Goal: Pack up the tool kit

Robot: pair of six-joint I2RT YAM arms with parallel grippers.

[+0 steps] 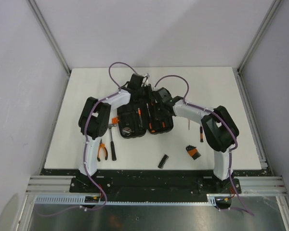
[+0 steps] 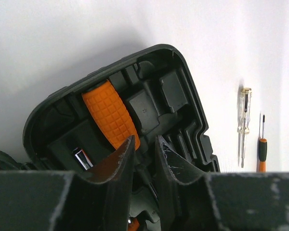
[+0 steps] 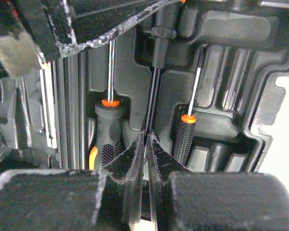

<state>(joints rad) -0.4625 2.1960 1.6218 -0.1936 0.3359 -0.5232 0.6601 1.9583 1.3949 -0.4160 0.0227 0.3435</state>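
Note:
The black tool kit case [image 1: 135, 126] lies open in the middle of the table, and its moulded slots fill the left wrist view [image 2: 183, 96] and the right wrist view [image 3: 231, 62]. My right gripper [image 3: 145, 134] is shut on the thin shaft of a screwdriver [image 3: 151, 96] over the case's right half. My left gripper [image 2: 144, 139] stands over the same tool, jaws narrowly apart with its dark neck [image 3: 159, 29] between them. In the top view the left gripper [image 1: 140, 96] and the right gripper [image 1: 153, 102] meet above the case. Two screwdrivers [image 3: 108, 130] [image 3: 185, 134] lie in their slots.
An orange ribbed tool [image 2: 108, 113] sits in the case. Loose on the table are pliers [image 1: 102, 150], a black-handled tool [image 1: 112, 144], a bit strip [image 1: 163, 161], a black and orange piece [image 1: 193, 152], a clear tester screwdriver [image 2: 243, 125] and a small screwdriver [image 2: 262, 149].

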